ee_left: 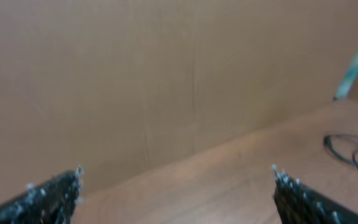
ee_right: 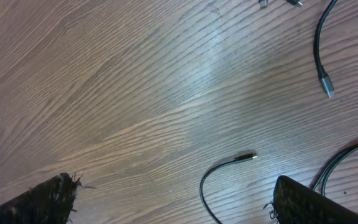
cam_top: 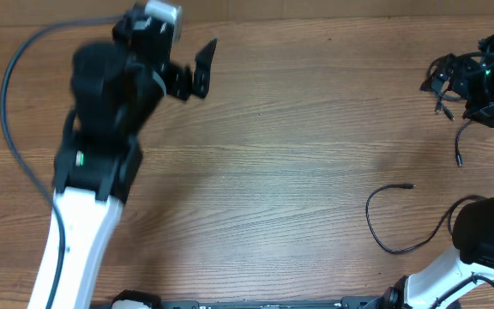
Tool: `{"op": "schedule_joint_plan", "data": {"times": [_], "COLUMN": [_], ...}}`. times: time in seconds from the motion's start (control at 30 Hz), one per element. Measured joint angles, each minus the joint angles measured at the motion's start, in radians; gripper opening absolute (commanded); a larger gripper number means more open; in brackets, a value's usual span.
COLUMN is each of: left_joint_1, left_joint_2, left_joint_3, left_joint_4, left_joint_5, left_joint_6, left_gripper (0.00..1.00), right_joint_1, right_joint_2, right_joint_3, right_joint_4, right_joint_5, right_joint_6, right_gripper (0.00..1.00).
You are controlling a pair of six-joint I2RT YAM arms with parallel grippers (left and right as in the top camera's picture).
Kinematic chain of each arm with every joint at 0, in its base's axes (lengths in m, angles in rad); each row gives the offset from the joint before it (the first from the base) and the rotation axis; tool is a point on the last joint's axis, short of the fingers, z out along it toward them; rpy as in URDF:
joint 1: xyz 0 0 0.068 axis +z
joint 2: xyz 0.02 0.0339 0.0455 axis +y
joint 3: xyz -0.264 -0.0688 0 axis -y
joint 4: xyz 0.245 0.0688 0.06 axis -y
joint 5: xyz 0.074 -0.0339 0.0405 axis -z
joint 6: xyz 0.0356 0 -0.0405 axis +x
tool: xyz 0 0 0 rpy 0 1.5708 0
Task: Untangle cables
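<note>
Item, nearest my base: curved cable [cam_top: 370, 215], thin, black, lying on the wooden table [cam_top: 281, 172], with one plug end free.

Item, just beyond the curved cable: second cable [ee_right: 317, 46], silver-tipped plug, lying apart from it.

Item, beyond the curved cable: my right gripper [ee_right: 174, 182], held over the table, fingers spread wide, nothing between them.

Item, farther beyond the curved cable: bunch of thin black cords [cam_top: 442, 101]; I could not tell whether it touched anything.

Item, well left of the curved cable, near the cardboard wall [ee_left: 166, 74]: my left gripper [ee_left: 176, 171], fingers spread wide, empty.
</note>
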Motion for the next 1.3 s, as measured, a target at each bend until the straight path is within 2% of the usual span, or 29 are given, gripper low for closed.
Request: {"op": "schedule_joint_plan", "data": {"times": [0.23,0.5,1.0,1.13,1.3], "left_joint_1": [0.0,0.021,0.139,0.151,0.163], "left_joint_2": [-0.276,-0.636,-1.075,-1.183,-1.206], "left_joint_3": [-0.41,-0.765,-1.204,-1.27,-1.275], "left_joint_4": [0.309,0.447,0.447,0.296,0.154], "left_joint_5": [-0.02,-0.122,-0.175,-0.192,-0.205], "left_joint_6": [-0.02,-0.093,-0.226,-0.257,-0.257], "left_gripper": [0.99,1.0,1.0,1.0,1.0], "right_joint_1": [0.0,0.0,0.0,0.0,0.0], "right_joint_2": [0.0,0.0,0.0,0.0,0.0], "right_joint_3": [0.0,0.0,0.0,0.0,0.0], "right_joint_4": [0.0,0.0,0.0,0.0,0.0], "right_joint_5": [0.0,0.0,0.0,0.0,0.0], "right_joint_6": [0.0,0.0,-0.001,-0.001,-0.001], "right_gripper": [1.0,1.0,1.0,1.0,1.0]}}
